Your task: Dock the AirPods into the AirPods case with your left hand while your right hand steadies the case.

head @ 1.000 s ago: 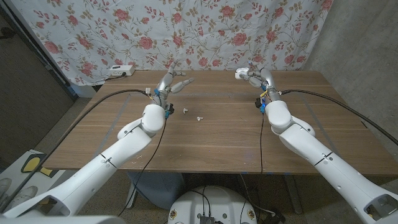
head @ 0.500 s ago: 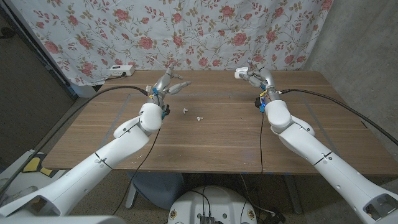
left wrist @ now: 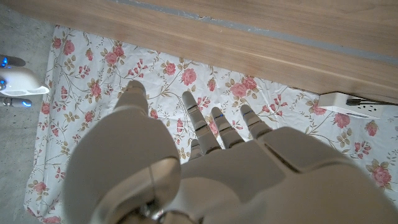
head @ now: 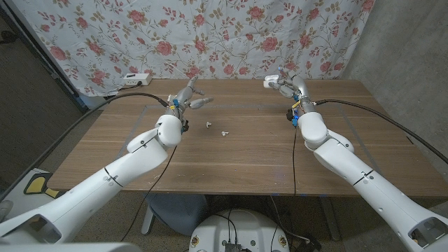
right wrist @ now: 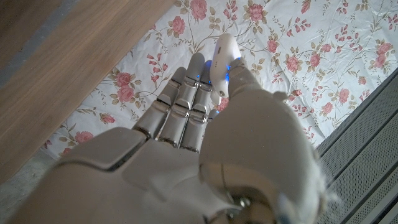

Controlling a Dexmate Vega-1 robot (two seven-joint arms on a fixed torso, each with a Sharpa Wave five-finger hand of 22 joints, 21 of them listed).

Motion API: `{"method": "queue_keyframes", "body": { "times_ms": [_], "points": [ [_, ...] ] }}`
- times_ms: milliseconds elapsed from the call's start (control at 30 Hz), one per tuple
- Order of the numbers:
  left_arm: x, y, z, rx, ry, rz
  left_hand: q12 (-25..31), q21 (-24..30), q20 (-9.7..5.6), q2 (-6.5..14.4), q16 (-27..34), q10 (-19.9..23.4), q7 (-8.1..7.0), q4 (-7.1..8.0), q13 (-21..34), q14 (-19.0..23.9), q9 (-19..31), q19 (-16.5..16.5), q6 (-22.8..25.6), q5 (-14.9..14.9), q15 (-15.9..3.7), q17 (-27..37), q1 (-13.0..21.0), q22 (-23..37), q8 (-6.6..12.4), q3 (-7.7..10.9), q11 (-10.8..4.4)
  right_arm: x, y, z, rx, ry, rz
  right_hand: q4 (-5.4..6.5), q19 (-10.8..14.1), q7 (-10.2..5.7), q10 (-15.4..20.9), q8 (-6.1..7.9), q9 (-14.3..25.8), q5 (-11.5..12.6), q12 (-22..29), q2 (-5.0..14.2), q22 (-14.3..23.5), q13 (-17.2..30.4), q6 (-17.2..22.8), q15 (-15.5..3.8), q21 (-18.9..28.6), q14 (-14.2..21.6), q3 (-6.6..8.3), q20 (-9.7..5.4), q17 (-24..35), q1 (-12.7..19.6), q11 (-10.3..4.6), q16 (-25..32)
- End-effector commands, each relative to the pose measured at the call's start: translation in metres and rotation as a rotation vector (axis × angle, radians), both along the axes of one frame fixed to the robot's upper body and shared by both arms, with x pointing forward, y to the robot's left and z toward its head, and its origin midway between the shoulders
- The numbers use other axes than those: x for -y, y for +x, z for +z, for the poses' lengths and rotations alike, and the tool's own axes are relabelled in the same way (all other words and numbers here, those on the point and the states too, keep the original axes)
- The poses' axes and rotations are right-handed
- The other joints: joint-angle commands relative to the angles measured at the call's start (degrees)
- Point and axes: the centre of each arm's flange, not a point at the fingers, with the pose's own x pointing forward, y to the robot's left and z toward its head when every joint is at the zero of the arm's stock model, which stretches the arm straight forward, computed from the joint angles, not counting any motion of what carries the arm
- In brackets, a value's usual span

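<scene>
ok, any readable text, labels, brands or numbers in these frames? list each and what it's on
None readable.
White power strip at the table's far left edge: any marking is too small to read.
AirPods case in the right hand: white, no print that can be made out.
The two AirPods on the table: too small to show any marking.
Floral cloth behind: a rose pattern, no words.

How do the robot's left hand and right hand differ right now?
The left hand holds nothing, its fingers spread apart; the right hand grips the white AirPods case. The left hand is nearer the two AirPods lying on the table. Both hands are raised near the table's far edge.
</scene>
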Motion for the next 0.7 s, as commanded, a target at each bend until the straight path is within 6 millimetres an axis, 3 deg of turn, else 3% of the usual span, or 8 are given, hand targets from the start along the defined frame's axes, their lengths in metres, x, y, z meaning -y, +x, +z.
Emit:
{"method": "queue_keyframes", "body": {
  "times_ms": [33, 167, 200, 267, 700],
  "points": [
    [-0.005, 0.003, 0.001, -0.107, 0.055, 0.058, -0.5, -0.23, 0.43, 0.48, -0.32, -0.39, -0.15, -0.17, 0.0, -0.82, 0.11, -0.61, -0.83, 0.28, 0.76, -0.12, -0.2, 0.15, -0.4, 0.59, 0.18, 0.0, -0.003, 0.003, 0.018, -0.01, 0.012, 0.06, -0.27, 0.12, 7.83, 0.25, 0.13, 0.46, 0.55, 0.0, 0.14, 0.16, 0.7, -9.27, 0.41, -0.02, -0.42, -0.01, 0.32, 0.56, -7.95, 0.06],
    [0.001, 0.0, 0.002, -0.12, 0.17, 0.175, -1.28, -0.55, 0.49, 0.47, -0.9, -1.37, 0.13, -0.23, -0.17, -2.45, 0.12, -1.36, -1.52, 0.3, 1.5, -0.31, -0.5, 0.11, -0.59, 0.66, 0.28, 0.0, -0.003, 0.004, 0.024, -0.011, 0.015, 0.05, -0.26, 0.18, 7.84, 0.31, 0.14, 0.47, 0.58, -0.04, 0.12, 0.15, 0.9, -9.27, 0.46, -0.03, -0.46, 0.11, 0.49, 0.61, -7.96, 0.04],
    [0.004, -0.003, 0.0, -0.038, 0.188, 0.247, -1.37, -0.55, 0.56, 0.66, -0.9, -1.38, 0.39, -0.25, -0.22, -2.55, 0.12, -1.35, -1.59, 0.34, 1.66, -0.33, -0.45, 0.11, -0.6, 0.78, 0.48, 0.0, -0.003, 0.004, 0.024, -0.013, 0.016, 0.03, -0.26, 0.17, 7.84, 0.31, 0.13, 0.46, 0.59, -0.06, 0.11, 0.14, 0.94, -9.27, 0.47, -0.03, -0.48, 0.16, 0.55, 0.63, -7.96, 0.03],
    [0.005, 0.001, 0.003, -0.082, 0.229, 0.2, -1.53, -0.35, 0.45, 1.62, -0.53, 0.02, 0.68, -0.83, -0.66, -1.93, 0.12, -0.75, -0.09, 0.69, 1.23, -0.67, 0.35, 0.04, 0.09, 1.72, 0.58, -0.001, -0.004, 0.004, 0.027, -0.011, 0.018, 0.03, -0.26, 0.19, 7.86, 0.31, 0.13, 0.46, 0.61, -0.07, 0.11, 0.14, 0.94, -9.28, 0.48, -0.03, -0.49, 0.18, 0.6, 0.65, -7.96, 0.03],
    [0.003, 0.005, 0.004, -0.099, 0.282, 0.181, -2.11, -0.49, 0.22, 1.08, -0.49, 0.05, 0.37, -0.49, -0.84, -2.24, 0.12, -0.95, 0.13, 0.47, 0.97, -0.89, -1.03, -0.02, 0.07, 1.28, 0.53, -0.001, -0.005, 0.006, 0.024, -0.023, 0.024, 0.0, -0.52, 0.19, 7.95, 0.31, 0.13, 0.45, 0.75, -0.11, 0.04, 0.12, 1.12, -9.28, 0.5, -0.01, -0.57, 0.5, 1.13, 0.83, -7.91, -0.05]
  ]
}}
